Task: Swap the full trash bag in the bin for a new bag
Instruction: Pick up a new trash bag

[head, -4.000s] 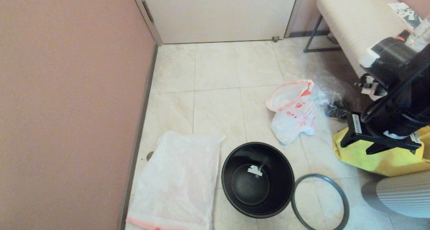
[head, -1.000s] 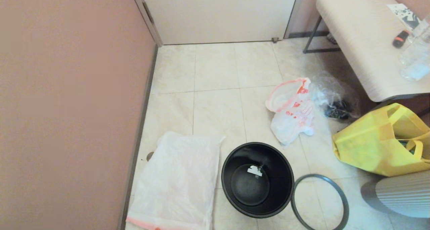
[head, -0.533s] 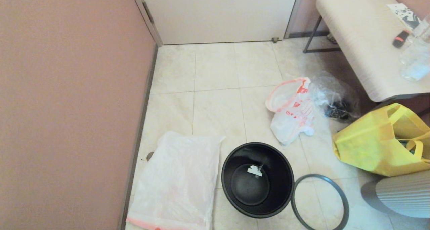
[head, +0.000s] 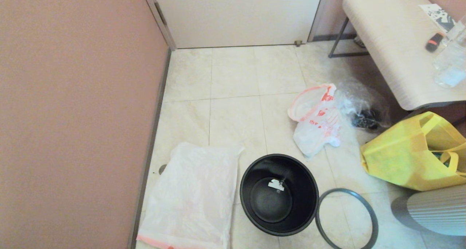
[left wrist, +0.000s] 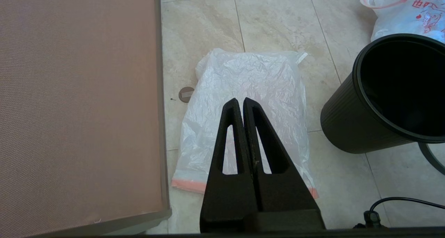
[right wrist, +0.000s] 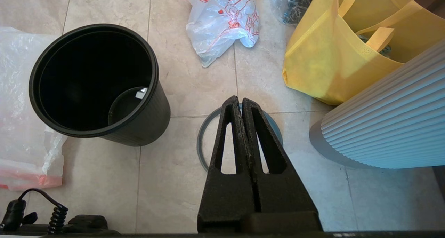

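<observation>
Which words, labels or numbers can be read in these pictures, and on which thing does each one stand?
No text can be read for certain.
Full trash bag: orange-red printed characters and line drawings, too creased to read.
Bin: a small white label on its floor inside, too small to read.
Table: a black-and-white printed sheet, too blurred to read.
New bag: only a pink band, no words visible.
</observation>
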